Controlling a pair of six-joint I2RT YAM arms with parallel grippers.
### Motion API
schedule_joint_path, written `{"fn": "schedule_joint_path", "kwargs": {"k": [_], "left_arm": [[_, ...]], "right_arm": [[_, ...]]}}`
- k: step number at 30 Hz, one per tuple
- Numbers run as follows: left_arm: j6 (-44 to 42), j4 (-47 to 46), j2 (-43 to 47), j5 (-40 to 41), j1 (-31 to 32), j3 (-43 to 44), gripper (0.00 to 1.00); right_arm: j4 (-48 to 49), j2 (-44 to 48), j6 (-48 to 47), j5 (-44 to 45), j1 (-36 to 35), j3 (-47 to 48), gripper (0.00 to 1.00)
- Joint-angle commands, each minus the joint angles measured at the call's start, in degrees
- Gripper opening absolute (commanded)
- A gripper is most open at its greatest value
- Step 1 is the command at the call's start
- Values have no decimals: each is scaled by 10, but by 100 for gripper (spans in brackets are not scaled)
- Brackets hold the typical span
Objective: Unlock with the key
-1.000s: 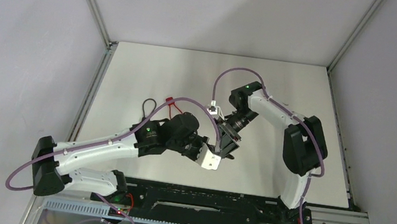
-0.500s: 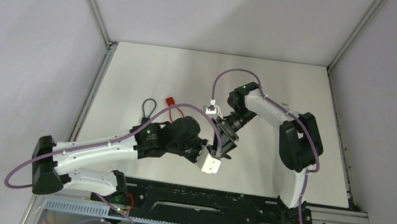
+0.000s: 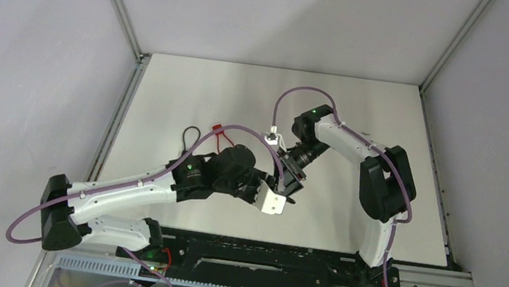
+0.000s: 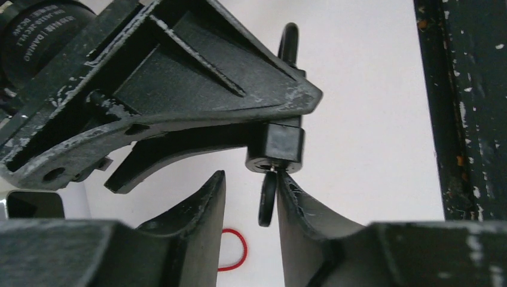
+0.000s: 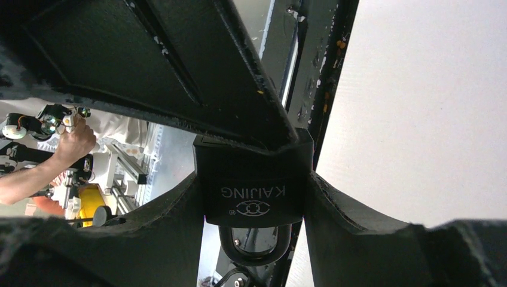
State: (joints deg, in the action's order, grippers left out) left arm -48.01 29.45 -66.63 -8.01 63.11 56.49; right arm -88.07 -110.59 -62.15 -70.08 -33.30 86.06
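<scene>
A black padlock point(image 5: 254, 185) marked KAIJING is clamped by its body between the fingers of my right gripper point(image 5: 252, 179), its shackle point(image 5: 254, 245) pointing at the camera. In the left wrist view the padlock point(image 4: 282, 146) sits under the right gripper's finger point(image 4: 179, 89). The black-headed key point(image 4: 268, 200) sticks out of the lock's bottom. My left gripper point(image 4: 251, 179) stands open around the key. The key's head lies against one finger point(image 4: 299, 203), with a clear gap to the other. From above, both grippers point(image 3: 269, 189) point(image 3: 287, 186) meet over the table's front middle.
A red band point(image 3: 218, 130) and a black cord loop point(image 3: 190, 136) lie on the white table point(image 3: 358, 112) behind the left arm. The red band point(image 4: 234, 251) also shows below the left fingers. The black base rail point(image 3: 260, 250) runs along the near edge.
My left gripper's jaws have parted and let go of the key, which stays in the padlock. Both grippers stayed in almost the same place. The right gripper keeps its hold.
</scene>
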Motion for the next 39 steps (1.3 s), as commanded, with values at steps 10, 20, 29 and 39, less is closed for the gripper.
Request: {"fn": "schedule_joint_path", "kwargs": {"k": [10, 20, 29, 39], "left_arm": [[5, -5, 6, -23, -10, 44, 70], [29, -1, -32, -84, -8, 70, 67], [30, -2, -45, -98, -8, 65, 61], [35, -11, -65, -89, -8, 66, 28]], "right_arm": [[-39, 41, -4, -62, 0, 10, 0], [-39, 44, -4, -66, 0, 11, 0], [-40, 50, -4, -68, 3, 10, 0], [-40, 56, -4, -70, 7, 11, 0]]}}
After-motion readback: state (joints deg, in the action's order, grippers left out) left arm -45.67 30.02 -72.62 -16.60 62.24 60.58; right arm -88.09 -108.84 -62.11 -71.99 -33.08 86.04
